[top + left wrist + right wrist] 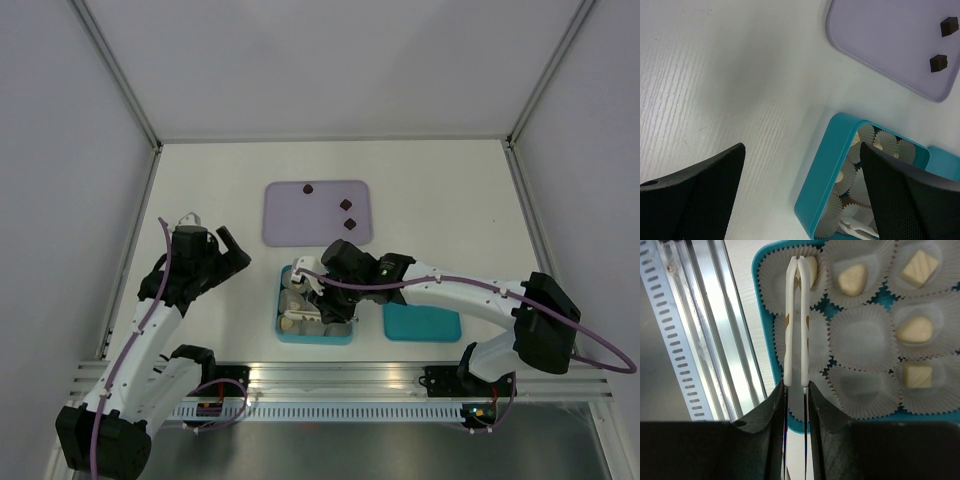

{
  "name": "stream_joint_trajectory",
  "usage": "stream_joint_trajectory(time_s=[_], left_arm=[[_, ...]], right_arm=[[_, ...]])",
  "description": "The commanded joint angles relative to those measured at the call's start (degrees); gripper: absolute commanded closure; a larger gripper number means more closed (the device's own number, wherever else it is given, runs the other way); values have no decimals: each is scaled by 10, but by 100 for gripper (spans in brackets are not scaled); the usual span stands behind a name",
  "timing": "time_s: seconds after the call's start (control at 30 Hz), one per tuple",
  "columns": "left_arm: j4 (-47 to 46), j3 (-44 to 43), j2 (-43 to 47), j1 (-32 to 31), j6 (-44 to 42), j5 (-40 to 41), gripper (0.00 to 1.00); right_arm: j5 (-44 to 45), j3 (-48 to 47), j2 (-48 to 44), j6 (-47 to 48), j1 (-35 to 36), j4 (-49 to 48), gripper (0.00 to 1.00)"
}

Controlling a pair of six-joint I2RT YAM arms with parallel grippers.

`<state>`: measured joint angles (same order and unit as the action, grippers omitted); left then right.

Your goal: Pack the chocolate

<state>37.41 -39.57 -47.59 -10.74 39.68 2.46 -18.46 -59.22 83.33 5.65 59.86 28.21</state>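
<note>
My right claw [796, 392] is clenched on white tweezers [794, 315], tips over the teal box [821, 172]. About five cream chocolates [851, 279] packed. Three dark chocolates [346, 203] wait on the far lavender tray [290, 215]. Left claw [801, 150] released.

Left gripper [802, 150]: jaws wide, bare table between the fingers, ahead of them and to their left, so it's free to pass there. Box [822, 165] wall sits just ahead of the right finger and blocks a low sweep that way. Tray [875, 45] is further ahead-right, flat, with dark pieces [938, 63] near its far side.

Right gripper [796, 390]: pinched on tweezers [796, 315], tips together over a corner cup. Left of the fingers it's box wall, then rail [715, 330]: tight. Right of the fingers, cups [860, 340] are packed edge to edge. Two just right of the tweezers are open; cream pieces [914, 330] fill those beyond.
</note>
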Motion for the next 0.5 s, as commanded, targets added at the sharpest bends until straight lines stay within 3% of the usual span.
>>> stream_joint_trajectory(time_s=[0.0,0.27,0.47], left_arm=[[4,0,8,-2,15,-4,0],[6,-1,23,-2,22,0,0],[-2,-14,1,-2,22,18,0]], right_arm=[[-19,-20,19,24,17,13,74],[134,-31,0,-70,11,-39,73],[148,-52,13,-139,-89,-50,73]])
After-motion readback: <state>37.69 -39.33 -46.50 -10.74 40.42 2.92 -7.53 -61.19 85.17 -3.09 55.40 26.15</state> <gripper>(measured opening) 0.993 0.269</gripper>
